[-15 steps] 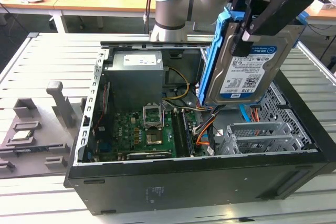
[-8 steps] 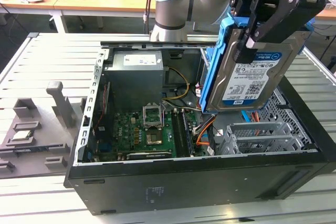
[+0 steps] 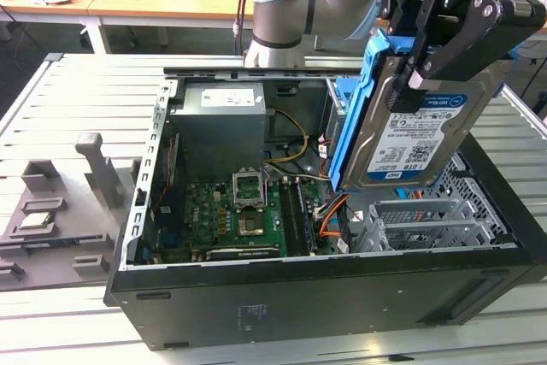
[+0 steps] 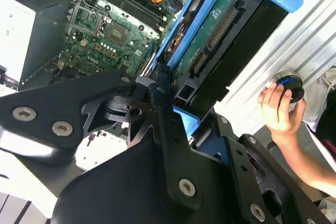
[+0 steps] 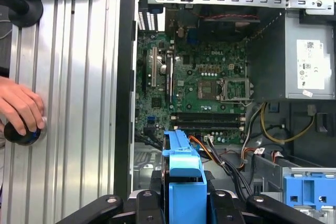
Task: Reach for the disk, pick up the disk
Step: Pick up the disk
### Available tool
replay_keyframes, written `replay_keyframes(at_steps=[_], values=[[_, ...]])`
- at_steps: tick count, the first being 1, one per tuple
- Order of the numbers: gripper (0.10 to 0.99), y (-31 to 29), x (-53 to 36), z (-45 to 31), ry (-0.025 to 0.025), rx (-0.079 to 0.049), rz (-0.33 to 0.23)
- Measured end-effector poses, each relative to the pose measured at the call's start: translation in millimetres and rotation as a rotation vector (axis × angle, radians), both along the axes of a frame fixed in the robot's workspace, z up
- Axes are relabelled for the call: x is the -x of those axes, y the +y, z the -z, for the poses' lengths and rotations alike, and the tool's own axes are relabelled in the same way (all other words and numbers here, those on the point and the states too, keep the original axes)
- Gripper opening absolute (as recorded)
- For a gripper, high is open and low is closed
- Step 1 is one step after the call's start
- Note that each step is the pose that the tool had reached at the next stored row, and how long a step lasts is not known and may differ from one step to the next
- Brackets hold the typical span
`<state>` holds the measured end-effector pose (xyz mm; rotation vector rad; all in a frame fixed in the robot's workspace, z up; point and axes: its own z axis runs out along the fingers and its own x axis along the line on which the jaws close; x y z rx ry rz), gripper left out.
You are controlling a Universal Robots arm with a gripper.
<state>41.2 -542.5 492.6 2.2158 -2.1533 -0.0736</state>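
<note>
- Exterior view: disk [image 3: 416, 130] lifted clear above open computer case [image 3: 316, 297], tilted, label side facing camera, blue carrier rail [image 3: 352, 117] along its edges.
- Black gripper [image 3: 419, 64] at upper part of disk, fingers clenched on it, one finger [image 3: 444, 36] crossing the label face.
- Below, inside the case: green motherboard [image 3: 231, 215], grey power supply [image 3: 224, 130], perforated metal drive cage [image 3: 427, 220] toward the exterior view's right.
- Case resting on slatted metal table [image 3: 68, 108]; grey fixture with small parts [image 3: 47, 215] at the exterior view's left.
- Second wrist view: gripper [image 4: 176, 124] in foreground, black linkages closed around disk [image 4: 215, 35], seen edge-on with green circuit board side and blue rail showing.
- Motherboard [image 4: 113, 30] beyond the disk; a person's hand [image 4: 278, 108] on a round black-and-blue knob [image 4: 289, 86] on the table, well apart from gripper.
- First wrist view: blue end of the carrier rail [image 5: 185, 174] clamped between black finger bases [image 5: 147, 203]; open case with motherboard [image 5: 205, 82] beyond.
- Hand [image 5: 20, 108] covering the knob [image 5: 21, 134] on the table, outside the case wall.
</note>
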Motion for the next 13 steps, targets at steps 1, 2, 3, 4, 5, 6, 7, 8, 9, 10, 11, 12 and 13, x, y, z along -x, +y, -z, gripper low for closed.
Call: replay_keyframes(at_steps=[1,2,3,4,5,6,7,8,9,10,11,12,13], values=[[0.365,0.0,-1.7,0.4,0.0001,0.0,0.0],[0.365,0.0,-3.9,1.1,0.0003,0.0,0.0],[0.365,0.1,-5.5,1.8,0.0006,0.0,0.0],[0.365,0.1,-7.2,3.1,0.001,0.0,0.0],[0.365,0.1,-8.0,4.1,0.0013,0.0,0.0],[0.365,0.1,-10.1,7.1,0.0021,0.0,0.0],[0.365,0.1,-10.9,8.2,0.0024,0.0,0.0],[0.365,0.1,-11.6,9.1,0.0026,0.0,0.0],[0.365,0.1,-13.2,10.4,0.0027,0.0,0.0],[0.365,0.0,-15.1,11.3,0.0028,0.0,0.0],[0.365,0.0,-16.4,11.7,0.0029,0.0,0.0],[0.365,0.0,-18.8,12.1,0.003,0.0,0.0],[0.365,0.0,-20.5,12.4,0.003,0.0,0.0]])
